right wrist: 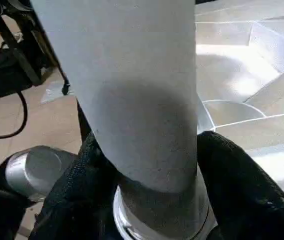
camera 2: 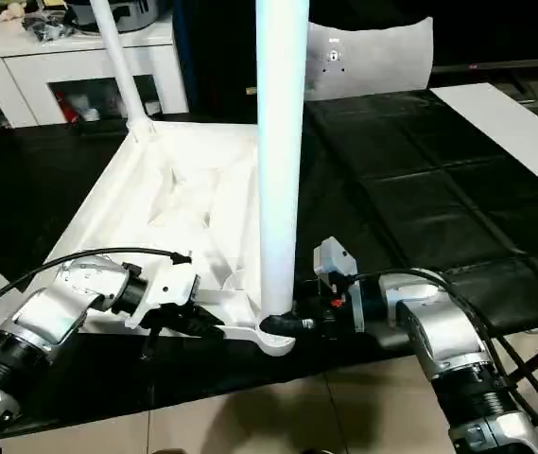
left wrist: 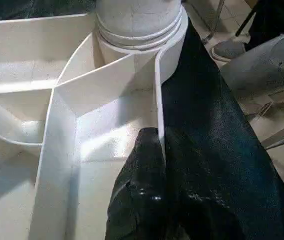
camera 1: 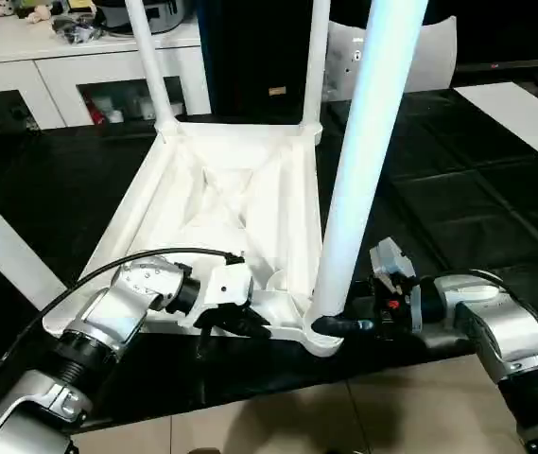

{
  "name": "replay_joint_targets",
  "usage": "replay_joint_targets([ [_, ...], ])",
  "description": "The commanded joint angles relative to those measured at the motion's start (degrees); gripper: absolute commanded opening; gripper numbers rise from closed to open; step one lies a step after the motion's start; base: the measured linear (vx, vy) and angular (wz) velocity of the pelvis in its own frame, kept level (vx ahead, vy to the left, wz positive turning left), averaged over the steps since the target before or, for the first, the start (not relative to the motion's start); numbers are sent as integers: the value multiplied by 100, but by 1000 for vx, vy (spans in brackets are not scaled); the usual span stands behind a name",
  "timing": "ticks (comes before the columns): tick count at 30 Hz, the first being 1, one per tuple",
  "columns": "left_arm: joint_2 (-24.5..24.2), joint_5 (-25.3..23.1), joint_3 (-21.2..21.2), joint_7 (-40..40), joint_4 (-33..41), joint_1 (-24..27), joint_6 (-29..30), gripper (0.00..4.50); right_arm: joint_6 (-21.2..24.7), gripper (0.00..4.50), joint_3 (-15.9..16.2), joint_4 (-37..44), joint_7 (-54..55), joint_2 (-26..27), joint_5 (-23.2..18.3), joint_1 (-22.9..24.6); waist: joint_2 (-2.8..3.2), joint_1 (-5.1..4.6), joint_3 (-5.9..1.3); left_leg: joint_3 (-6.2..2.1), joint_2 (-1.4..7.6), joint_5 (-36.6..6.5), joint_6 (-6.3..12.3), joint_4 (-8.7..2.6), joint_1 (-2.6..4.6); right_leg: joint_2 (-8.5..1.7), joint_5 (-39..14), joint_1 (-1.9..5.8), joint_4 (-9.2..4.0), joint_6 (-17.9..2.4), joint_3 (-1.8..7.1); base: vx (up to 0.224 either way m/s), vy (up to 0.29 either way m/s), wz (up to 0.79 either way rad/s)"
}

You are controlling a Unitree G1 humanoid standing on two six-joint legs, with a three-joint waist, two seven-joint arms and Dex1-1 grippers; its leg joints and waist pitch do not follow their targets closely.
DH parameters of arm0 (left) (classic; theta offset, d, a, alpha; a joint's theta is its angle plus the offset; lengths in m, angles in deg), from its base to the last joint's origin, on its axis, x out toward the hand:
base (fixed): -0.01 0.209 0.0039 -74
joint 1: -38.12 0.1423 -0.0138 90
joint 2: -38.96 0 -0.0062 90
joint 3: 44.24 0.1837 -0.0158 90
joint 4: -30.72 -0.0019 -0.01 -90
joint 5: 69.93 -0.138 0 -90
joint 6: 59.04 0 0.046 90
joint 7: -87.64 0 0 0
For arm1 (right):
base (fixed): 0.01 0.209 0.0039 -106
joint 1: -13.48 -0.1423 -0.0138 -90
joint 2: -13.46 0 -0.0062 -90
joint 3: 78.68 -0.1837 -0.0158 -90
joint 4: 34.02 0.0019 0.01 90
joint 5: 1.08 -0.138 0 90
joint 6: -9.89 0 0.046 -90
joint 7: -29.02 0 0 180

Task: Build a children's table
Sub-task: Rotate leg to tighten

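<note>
The children's table top lies upside down on a black mat, ribbed underside up. Two white legs stand in its far corner sockets. A third leg stands upright in the near right socket. My right gripper is shut on this leg's base, with a black finger on each side of it. My left gripper is shut on the top's near rim wall, close to that same socket. A fourth white leg stands in the near left socket.
The black mat ends just in front of the table top, where the tiled floor begins. A white cabinet stands at the back left. A white board lies at the right, and a white panel stands behind.
</note>
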Motion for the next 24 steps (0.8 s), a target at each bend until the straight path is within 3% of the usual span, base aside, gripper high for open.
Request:
replay_joint_targets([
  [1, 71, 3, 171, -195, 121, -98, -191, 0, 102, 233, -30, -25, -10, -64, -32, -141, -73, -13, -453, 57, 210, 45, 513, -469, -102, -297, -2413, 492, -449, -238, 321, 0, 0, 0],
  [7, 73, 4, 164, -196, 122, -89, -180, 0, 152, 205, -34, 2, -39, -66, -47, -116, -73, -8, -453, 61, 213, 71, 515, -473, -100, -305, -2389, 495, -441, -282, 326, 0, 0, 0],
  [11, 97, 54, 134, -163, 200, -30, 70, 0, 356, 202, -139, 127, 49, 10, -279, -46, -71, -14, -450, 61, 216, 30, 490, -476, -96, -298, -2431, 497, -449, -257, 325, 0, 0, 0],
  [14, 160, 85, 62, 28, 284, -12, 427, 0, 589, 202, -212, 222, 425, 142, -277, -17, -59, -23, -443, 63, 206, 9, 443, -478, -102, -299, -2490, 501, -470, -231, 316, 0, 0, 0],
  [17, 442, 99, -154, 733, 477, -6, 1196, 0, 850, 202, -299, 239, 1692, 668, 80, -21, -48, -74, -415, 76, 170, -191, 289, -488, -91, -283, -2812, 492, -533, -85, 275, 0, 0, 0],
  [19, 672, 179, -323, 1147, 560, -9, 1545, 0, 969, 202, -401, 126, 2408, 972, 266, -108, -51, -222, -401, 69, 124, -410, 157, -470, -116, -273, -3126, 520, -621, 160, 163, 0, 0, 0],
  [20, 815, 219, -419, 1387, 592, -23, 1741, 0, 1049, 202, -469, 39, 2813, 1162, 350, -175, -48, -259, -409, 60, 115, -452, 163, -463, -119, -268, -3167, 530, -644, 216, 127, 0, 0, 0],
  [21, 937, 237, -489, 1594, 628, -31, 1912, 0, 1118, 202, -520, -40, 3159, 1329, 426, -237, -32, -367, -397, 43, 112, -608, 164, -452, -139, -261, -3243, 538, -693, 317, 59, 0, 0, 0],
  [22, 1028, 247, -538, 1752, 663, -35, 2047, 0, 1185, 202, -557, -100, 3451, 1459, 483, -290, -22, -485, -396, 31, 125, -726, 169, -445, -162, -254, -3246, 563, -728, 396, 7, 0, 0, 0],
  [23, 1121, 240, -579, 1917, 709, -34, 2180, 0, 1197, 202, -619, -207, 3844, 1616, 577, -365, 19, -526, -389, 21, 138, -850, 185, -443, -138, -256, -3292, 566, -771, 423, -41, 0, 0, 0],
  [24, 1143, 238, -588, 1956, 720, -33, 2211, 0, 1200, 202, -634, -232, 3936, 1652, 599, -383, 70, -647, -386, -31, 250, -1095, 231, -492, -125, -275, -3125, 625, -775, 401, -95, 0, 0, 0],
])
